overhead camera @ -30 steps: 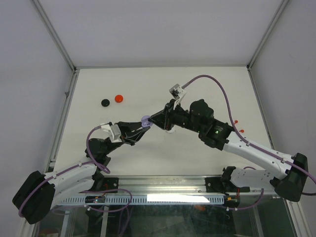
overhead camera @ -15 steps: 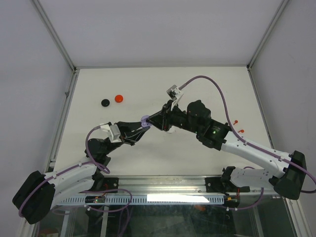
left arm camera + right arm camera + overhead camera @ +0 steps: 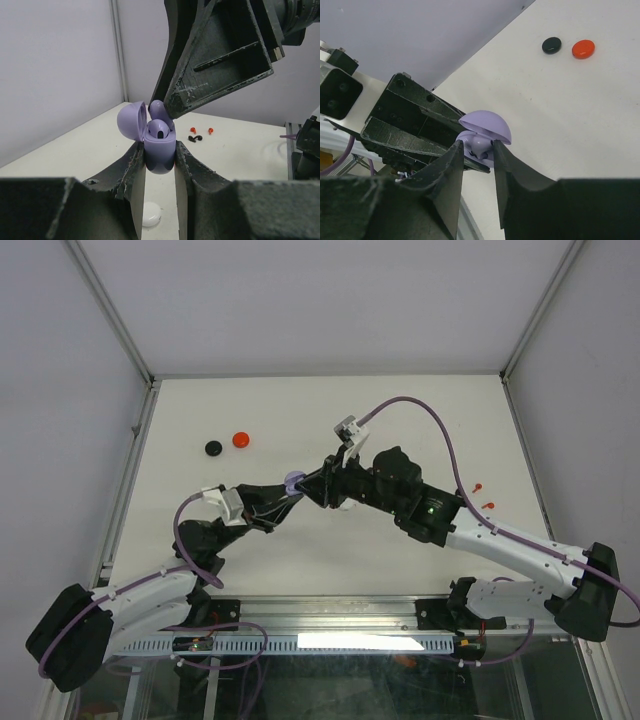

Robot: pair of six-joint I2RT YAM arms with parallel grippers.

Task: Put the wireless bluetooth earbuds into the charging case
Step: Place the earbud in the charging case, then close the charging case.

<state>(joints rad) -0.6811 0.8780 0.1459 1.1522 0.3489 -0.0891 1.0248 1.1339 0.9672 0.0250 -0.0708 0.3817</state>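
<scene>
Since the earbud (image 3: 479, 145) sits at the mouth of the charging case (image 3: 160, 150), beside its open lid (image 3: 131, 120), it wants a straight, gentle push down. The left fingers (image 3: 132, 165) are clamped on the case's sides, holding it above the bench (image 3: 420, 420). The right fingers (image 3: 451, 172) flank the earbud narrowly, and I cannot tell whether they grip it.

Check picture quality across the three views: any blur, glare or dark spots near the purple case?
Top external: even, soft light, no hard shadows; glare strip on the front rail; charging case tiny. Left wrist: charging case sharp, near jaws dark and blurred. Right wrist: near jaws dark and soft-focus; black cap and red cap crisp.
</scene>
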